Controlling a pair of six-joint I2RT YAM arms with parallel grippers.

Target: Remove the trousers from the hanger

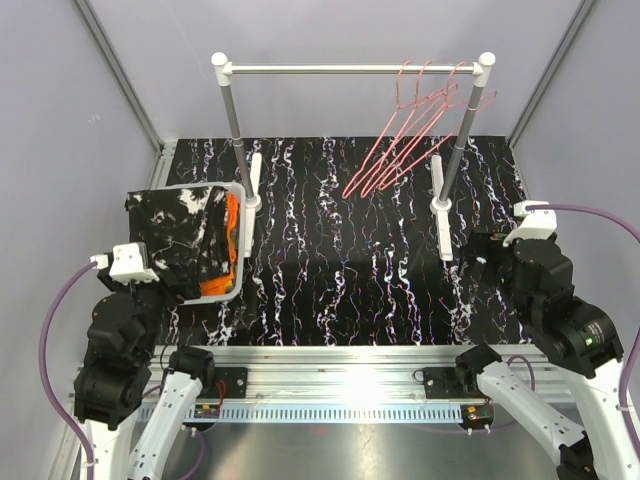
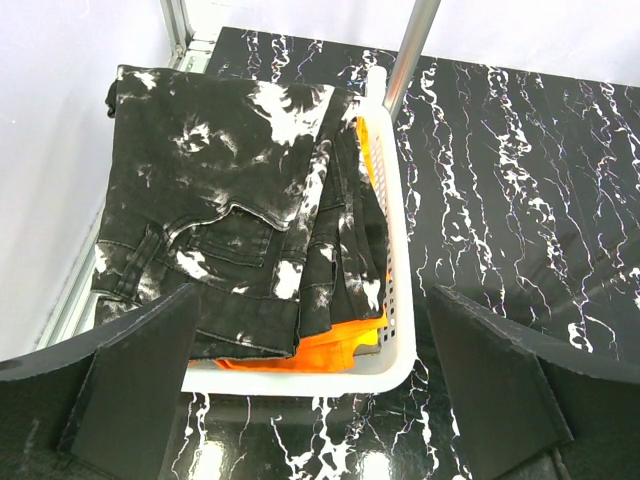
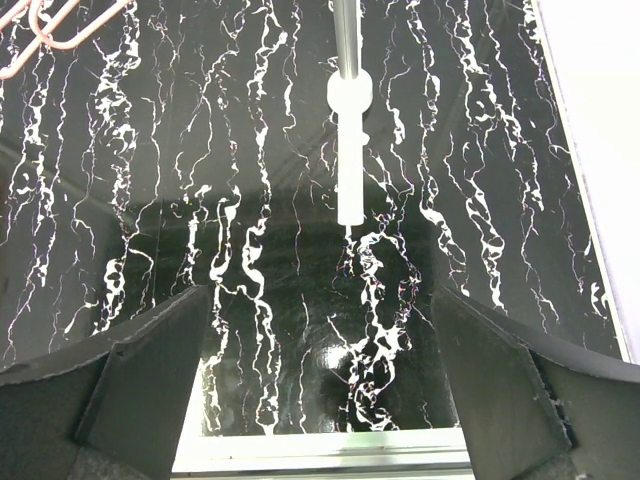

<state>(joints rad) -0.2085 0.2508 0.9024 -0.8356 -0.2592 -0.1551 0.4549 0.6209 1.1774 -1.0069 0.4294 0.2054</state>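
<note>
Black trousers with white splashes (image 1: 185, 235) (image 2: 230, 210) lie folded on top of bright orange trousers (image 1: 230, 240) (image 2: 340, 345) in a white basket (image 1: 243, 215) (image 2: 400, 300) at the table's left. Several pink wire hangers (image 1: 410, 130) (image 3: 60, 25) hang bare at the right end of the rod (image 1: 350, 69). My left gripper (image 1: 150, 280) (image 2: 315, 400) hovers open over the basket's near edge, with nothing between its fingers. My right gripper (image 1: 500, 255) (image 3: 320, 390) stands open and empty above the black marbled mat, near the rack's right foot.
The rack's two posts (image 1: 232, 110) (image 1: 460, 130) stand on white feet (image 3: 350, 150) on the black marbled mat (image 1: 340, 260). Grey walls close in the sides and back. A metal rail (image 1: 340, 385) runs along the near edge.
</note>
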